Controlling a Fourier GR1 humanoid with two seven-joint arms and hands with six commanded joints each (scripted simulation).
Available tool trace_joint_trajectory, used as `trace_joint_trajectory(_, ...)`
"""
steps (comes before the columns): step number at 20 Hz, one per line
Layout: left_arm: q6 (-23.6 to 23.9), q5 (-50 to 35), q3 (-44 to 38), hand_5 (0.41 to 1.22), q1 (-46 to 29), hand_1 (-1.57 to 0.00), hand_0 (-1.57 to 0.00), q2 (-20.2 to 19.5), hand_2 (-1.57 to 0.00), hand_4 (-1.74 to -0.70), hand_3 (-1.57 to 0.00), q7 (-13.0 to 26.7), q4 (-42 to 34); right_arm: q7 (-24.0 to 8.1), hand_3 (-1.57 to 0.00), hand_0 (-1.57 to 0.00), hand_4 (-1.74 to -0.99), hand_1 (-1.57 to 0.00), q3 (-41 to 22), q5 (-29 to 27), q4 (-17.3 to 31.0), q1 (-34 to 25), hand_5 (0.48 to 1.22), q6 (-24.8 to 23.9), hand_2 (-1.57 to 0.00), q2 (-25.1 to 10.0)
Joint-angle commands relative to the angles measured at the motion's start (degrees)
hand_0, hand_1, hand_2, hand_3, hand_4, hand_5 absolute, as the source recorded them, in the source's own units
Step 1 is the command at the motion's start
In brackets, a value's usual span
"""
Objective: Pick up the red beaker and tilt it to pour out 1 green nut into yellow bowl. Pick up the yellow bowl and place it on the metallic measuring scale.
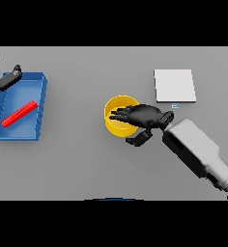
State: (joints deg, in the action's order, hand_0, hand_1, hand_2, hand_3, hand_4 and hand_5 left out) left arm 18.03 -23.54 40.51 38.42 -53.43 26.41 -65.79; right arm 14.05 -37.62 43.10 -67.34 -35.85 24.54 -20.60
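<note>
matt grey table [87, 164], smooth, perhaps plastic yellow bowl [114, 107], pale matt scale [174, 86]

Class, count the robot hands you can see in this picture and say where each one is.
2. The left robot hand is at the far left, over the blue tray's corner. The right robot hand reaches over the yellow bowl mid-table.

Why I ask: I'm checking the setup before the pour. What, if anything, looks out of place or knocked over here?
The red beaker lies on its side, slanted, inside the blue tray instead of standing upright. No green nut is visible. The yellow bowl sits upright under the right robot hand, beside the scale.
</note>
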Motion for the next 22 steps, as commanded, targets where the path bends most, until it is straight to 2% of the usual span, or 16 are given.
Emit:
trace_joint_trajectory(1, 0.71, 0.27, 0.19, 0.729, 0.16, 0.0, 0.0, 0.26, 0.0, -0.79, 0.0, 0.47, -0.42, 0.23, -0.04, 0.0, -1.289, 0.0, -0.1, 0.02, 0.24, 0.14, 0.721, -0.49, -0.02, 0.46)
trace_joint_trajectory(4, 0.25, 0.35, 0.16, 0.732, 0.6, 0.0, 0.0, 0.19, 0.0, -0.79, 0.0, 0.72, 0.43, -1.69, -0.12, 0.0, -1.333, -0.01, 0.51, -0.56, 1.12, -0.23, 0.8, -0.19, -0.08, 1.58)
trace_joint_trajectory(5, 0.7, 0.26, 0.22, 0.73, -0.26, 0.0, 0.0, -0.03, 0.0, -0.8, 0.0, 0.32, -0.41, -0.63, -0.18, -0.07, -1.365, -0.07, 0.59, -0.59, 1.62, -0.44, 0.838, -0.12, -0.14, 1.07)
trace_joint_trajectory(6, 0.42, 0.01, 0.1, 0.73, 0.19, 0.0, 0.0, 0.13, 0.0, -0.8, 0.0, 0.94, -0.26, -0.26, -0.24, -0.17, -1.396, -0.14, 0.66, -0.58, 1.8, -0.6, 0.875, -0.28, -0.2, 1.03)
trace_joint_trajectory(8, 0.22, 0.33, 0.14, 0.729, 1.01, 0.0, 0.0, 0.3, 0.0, -0.79, 0.0, 1.07, 0.36, -0.69, -0.42, -0.47, -1.479, -0.38, -0.17, 0.17, 1.74, -0.74, 0.999, -0.53, -0.38, 1.41)
trace_joint_trajectory(10, 0.69, 0.73, 0.44, 0.732, 0.42, 0.0, 0.0, 0.08, 0.0, -0.79, 0.0, 1.12, 0.15, -0.37, -0.83, -0.78, -1.469, -0.65, -0.53, 0.27, 0.93, -0.56, 1.079, 0.18, -0.59, 0.88)
trace_joint_trajectory(11, 0.3, 0.14, 0.07, 0.733, 0.13, 0.0, 0.0, 0.04, 0.0, -0.79, 0.0, 0.41, 0.06, -0.51, -0.98, -0.94, -1.521, -0.81, -0.33, -0.19, 1.21, -0.81, 1.108, 0.86, -0.79, 0.97)
trace_joint_trajectory(13, 0.46, 0.26, 0.2, 0.736, 0.4, 0.0, 0.0, 0.08, 0.0, -0.79, 0.0, 0.87, -0.28, -0.07, -1.03, -1.17, -1.594, -1.08, -0.45, -0.72, 0.55, -0.46, 1.148, 1.06, -1.07, 0.32)
trace_joint_trajectory(15, 0.54, 0.46, 0.31, 0.734, 0.68, 0.0, 0.0, 0.32, 0.0, -0.79, 0.0, 0.68, -0.32, -1.21, -1.09, -1.31, -1.642, -1.26, -0.49, -0.56, -0.29, -0.92, 1.175, 1.79, -1.25, 0.12)
trace_joint_trajectory(16, 0.6, 0.45, 0.21, 0.732, 0.81, 0.0, 0.0, 0.12, 0.0, -0.79, 0.0, 1.06, -0.25, -0.44, -1.11, -1.36, -1.659, -1.32, -0.58, -0.53, -0.73, -0.49, 1.184, 1.28, -1.31, -0.52)
trace_joint_trajectory(18, 0.71, 0.52, 0.5, 0.727, 0.7, 0.0, 0.0, 0.52, 0.0, -0.79, 0.0, 1.0, -0.61, -1.36, -1.15, -1.44, -1.683, -1.41, -0.45, -0.9, -0.88, -0.88, 1.197, 1.98, -1.41, -0.4)
trace_joint_trajectory(21, 0.48, 0.37, 0.07, 0.726, 0.51, 0.0, 0.0, -0.38, 0.0, -0.78, 0.0, 0.65, -0.44, -4.41, -1.31, -1.5, -1.705, -1.49, 0.51, -2.07, -3.25, -1.62, 1.209, 3.75, -1.49, -0.91)
trace_joint_trajectory(22, 0.34, 0.56, 0.25, 0.727, 0.69, 0.0, 0.0, 0.2, 0.0, -0.78, 0.0, 0.74, 0.5, -3.39, -1.35, -1.52, -1.711, -1.51, 0.97, -3.01, -4.17, -1.3, 1.211, 4.36, -1.5, -1.85)
